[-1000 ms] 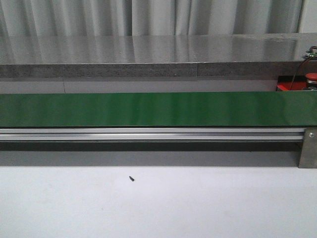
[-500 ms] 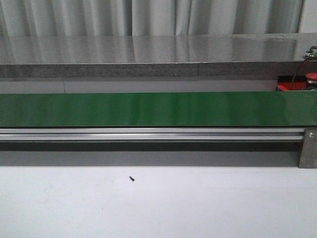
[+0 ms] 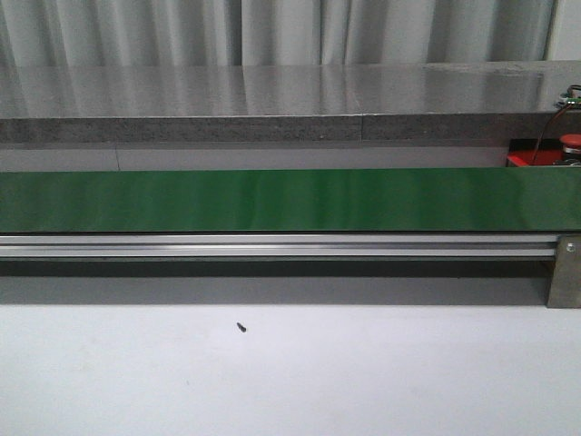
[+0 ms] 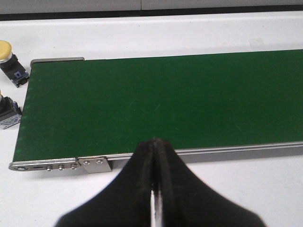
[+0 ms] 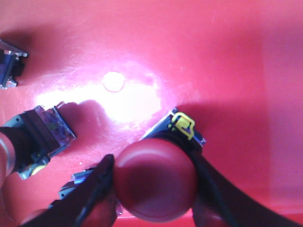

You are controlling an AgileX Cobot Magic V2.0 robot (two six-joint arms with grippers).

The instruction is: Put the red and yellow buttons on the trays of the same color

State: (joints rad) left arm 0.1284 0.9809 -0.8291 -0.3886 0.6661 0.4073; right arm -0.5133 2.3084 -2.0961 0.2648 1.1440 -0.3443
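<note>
In the right wrist view my right gripper [image 5: 156, 185] is shut on a red button [image 5: 155, 172]. Its fingers press both sides of the domed cap, just above the red tray [image 5: 199, 52]. Three more buttons lie on that tray [image 5: 35, 137] [image 5: 8, 66]. In the front view only a sliver of the red tray [image 3: 521, 160] and one red button [image 3: 570, 141] show at the far right. My left gripper [image 4: 155, 143] is shut and empty over the near edge of the green belt [image 4: 161, 99]. A yellow button [image 4: 8, 53] lies on the table beside the belt's end. No yellow tray is in view.
A second button with a dark base [image 4: 8, 112] lies beside the belt's end, cut by the frame edge. The belt [image 3: 290, 200] runs across the front view on an aluminium rail [image 3: 272, 245]. A grey ledge [image 3: 272, 127] stands behind it. A small dark speck [image 3: 241, 327] lies on the white table.
</note>
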